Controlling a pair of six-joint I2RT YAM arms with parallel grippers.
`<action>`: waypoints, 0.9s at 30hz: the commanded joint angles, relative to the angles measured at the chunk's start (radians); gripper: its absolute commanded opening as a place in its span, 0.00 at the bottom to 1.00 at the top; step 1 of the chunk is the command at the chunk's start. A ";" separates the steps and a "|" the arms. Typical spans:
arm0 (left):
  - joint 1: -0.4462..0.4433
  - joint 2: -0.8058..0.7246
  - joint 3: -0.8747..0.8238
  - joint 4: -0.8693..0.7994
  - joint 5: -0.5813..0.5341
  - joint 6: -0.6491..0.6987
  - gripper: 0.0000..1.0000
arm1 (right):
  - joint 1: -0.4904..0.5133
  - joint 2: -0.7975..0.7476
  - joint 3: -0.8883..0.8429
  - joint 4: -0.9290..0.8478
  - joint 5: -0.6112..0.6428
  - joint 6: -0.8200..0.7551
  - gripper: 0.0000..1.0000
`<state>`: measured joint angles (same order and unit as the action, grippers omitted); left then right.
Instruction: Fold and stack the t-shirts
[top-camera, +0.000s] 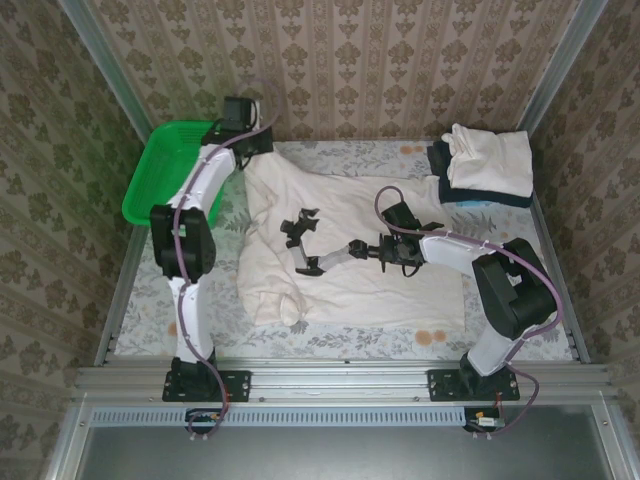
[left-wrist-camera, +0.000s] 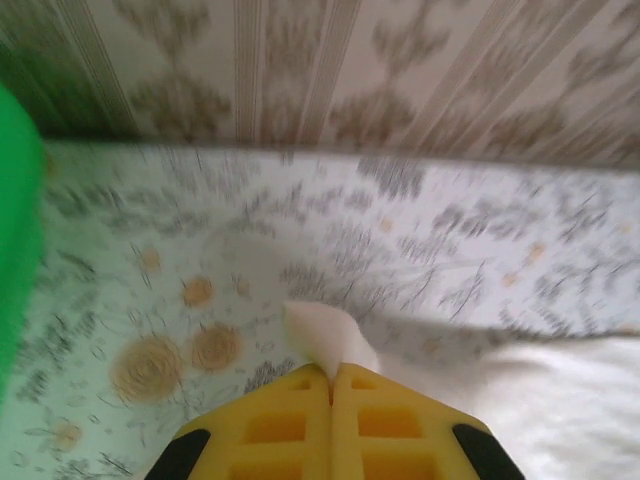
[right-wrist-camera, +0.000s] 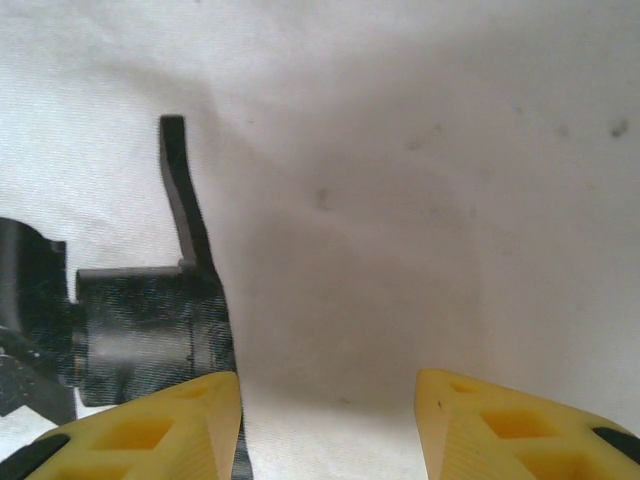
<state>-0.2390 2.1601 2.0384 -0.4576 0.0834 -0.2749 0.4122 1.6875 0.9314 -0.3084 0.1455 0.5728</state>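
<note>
I've got L tool (left-wrist-camera: 331, 374) pinched on a corner of the cream t-shirt (left-wrist-camera: 322, 335). R tool (right-wrist-camera: 328, 380) is half open over it, mid-counter (top-camera: 380, 342).

Navy t-shirt (top-camera: 438, 160) mostly under folded cream t-shirt (top-camera: 490, 160), L wrist cam blurred

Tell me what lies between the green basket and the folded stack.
In the top view, the spread cream t-shirt, its corner pinched by the left gripper.
</note>
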 joint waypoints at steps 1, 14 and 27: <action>0.055 0.081 -0.010 0.106 0.005 -0.044 0.00 | -0.007 -0.001 -0.019 0.013 0.000 0.001 0.51; 0.036 0.164 0.211 -0.201 -0.023 0.036 0.44 | -0.007 -0.012 0.010 -0.004 -0.043 -0.010 0.52; -0.124 -0.417 -0.860 -0.114 -0.088 -0.111 0.51 | -0.003 0.036 0.045 -0.004 -0.076 -0.002 0.52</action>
<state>-0.3473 1.7443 1.3373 -0.5537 0.0261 -0.3157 0.4095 1.7039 0.9615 -0.2947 0.0952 0.5728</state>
